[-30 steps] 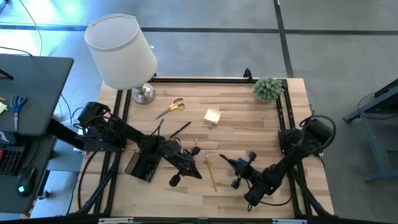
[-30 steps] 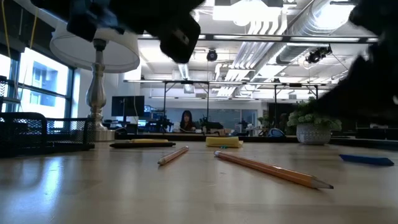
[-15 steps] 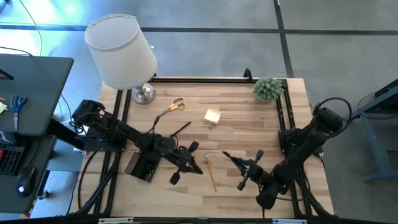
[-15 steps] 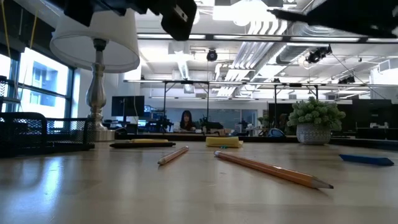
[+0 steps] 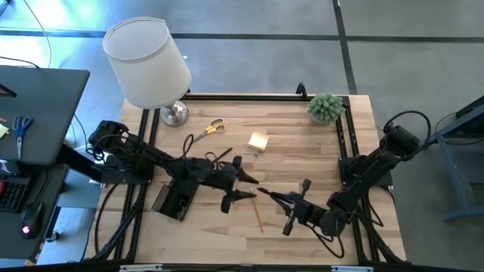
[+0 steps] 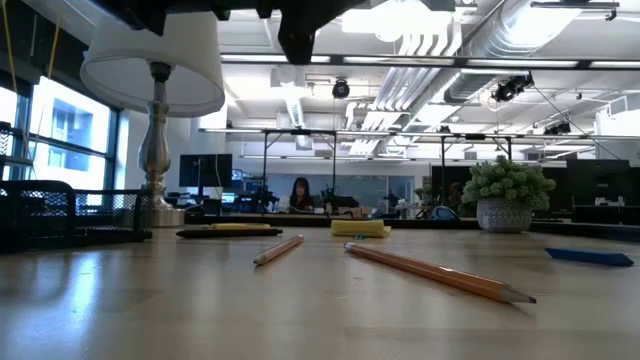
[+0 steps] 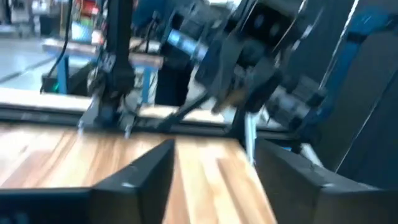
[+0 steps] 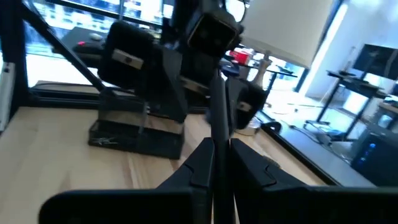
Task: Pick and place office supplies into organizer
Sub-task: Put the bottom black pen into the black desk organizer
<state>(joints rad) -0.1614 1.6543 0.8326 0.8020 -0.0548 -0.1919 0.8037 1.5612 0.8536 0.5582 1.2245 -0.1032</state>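
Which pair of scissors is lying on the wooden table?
The yellow-handled scissors, beside the lamp's chrome base. The blue-handled scissors lie off the table, on the dark desk at the high view's left.

The light wooden surface (image 5: 287,151) carries a white-shaded lamp (image 5: 147,64) at its far left corner and a small green plant (image 5: 326,107) at the far right. Between them lie yellow-handled scissors (image 5: 209,129) and a yellow sticky-note pad (image 5: 258,140). Nearer the front sit the black organizer (image 5: 174,200) to the left, a wooden pencil (image 5: 257,212) mid-surface, and a small blue piece (image 6: 590,257).
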